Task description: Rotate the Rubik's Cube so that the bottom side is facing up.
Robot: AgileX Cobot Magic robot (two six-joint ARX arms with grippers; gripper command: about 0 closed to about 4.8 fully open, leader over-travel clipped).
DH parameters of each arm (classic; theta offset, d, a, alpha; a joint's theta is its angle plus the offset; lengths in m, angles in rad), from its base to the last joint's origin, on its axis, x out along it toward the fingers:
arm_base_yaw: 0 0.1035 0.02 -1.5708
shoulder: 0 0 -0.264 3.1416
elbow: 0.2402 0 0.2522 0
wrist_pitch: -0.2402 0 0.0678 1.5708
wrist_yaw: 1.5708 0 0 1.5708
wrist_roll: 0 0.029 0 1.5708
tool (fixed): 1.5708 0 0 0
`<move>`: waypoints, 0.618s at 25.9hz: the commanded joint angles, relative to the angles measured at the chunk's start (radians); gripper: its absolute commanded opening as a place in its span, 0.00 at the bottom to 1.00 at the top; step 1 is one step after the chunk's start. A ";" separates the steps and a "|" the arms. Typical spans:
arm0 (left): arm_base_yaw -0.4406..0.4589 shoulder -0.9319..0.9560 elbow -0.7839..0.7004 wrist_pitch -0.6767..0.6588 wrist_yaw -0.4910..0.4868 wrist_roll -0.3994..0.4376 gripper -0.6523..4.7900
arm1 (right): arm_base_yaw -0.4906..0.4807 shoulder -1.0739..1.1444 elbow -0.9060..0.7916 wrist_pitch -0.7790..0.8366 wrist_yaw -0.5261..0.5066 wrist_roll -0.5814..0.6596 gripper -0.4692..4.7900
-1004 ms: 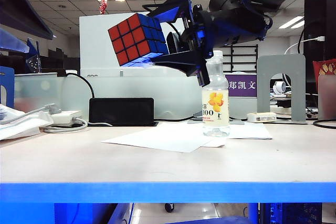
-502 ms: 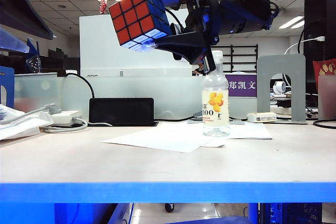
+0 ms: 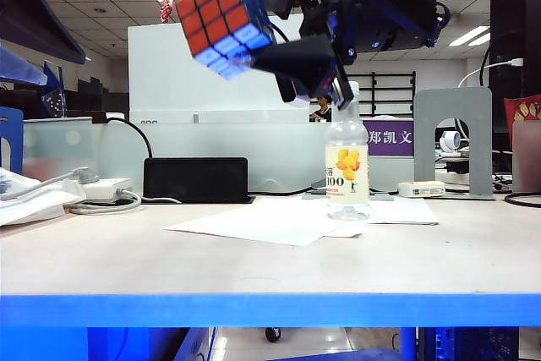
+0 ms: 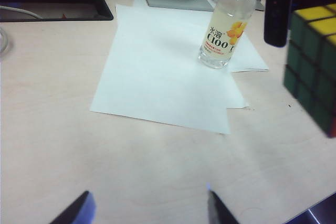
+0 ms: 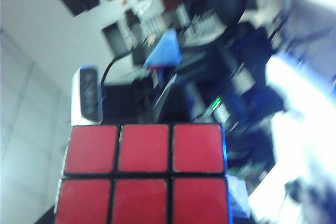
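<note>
White paper (image 3: pixel 279 219) and a bottle (image 3: pixel 347 166) sit below the Rubik's Cube (image 3: pixel 221 21), clamped high in the right gripper (image 3: pixel 254 19), now rolled further than a second ago. Only the left wrist view shows its green and yellow faces; the left gripper (image 4: pixel 147 211) hovers apart, empty.

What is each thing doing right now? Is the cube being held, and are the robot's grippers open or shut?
Rubik's Cube: held high above the table, tilted.
Right gripper: shut on the cube.
Left gripper: open, empty, over the table.
Bottle: upright, cap on.
Paper: lying flat.
</note>
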 commanded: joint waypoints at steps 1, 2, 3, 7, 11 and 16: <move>0.001 -0.002 0.005 0.010 0.000 -0.001 0.65 | 0.001 -0.011 0.005 0.010 -0.067 0.095 0.57; 0.001 -0.002 0.005 0.010 0.001 -0.001 0.65 | 0.001 -0.011 0.005 0.010 -0.074 0.124 0.57; 0.001 -0.002 0.005 0.010 0.001 -0.001 0.65 | 0.001 -0.011 0.005 0.010 -0.077 0.187 0.57; 0.001 -0.002 0.005 0.010 0.001 0.000 0.65 | 0.001 -0.011 0.005 0.010 -0.081 0.348 0.57; 0.001 -0.002 0.005 0.009 0.000 0.000 0.65 | 0.001 -0.010 0.005 0.010 -0.131 0.609 0.57; 0.001 -0.002 0.005 0.008 -0.001 0.001 0.65 | 0.001 -0.010 0.005 0.010 -0.153 0.891 0.57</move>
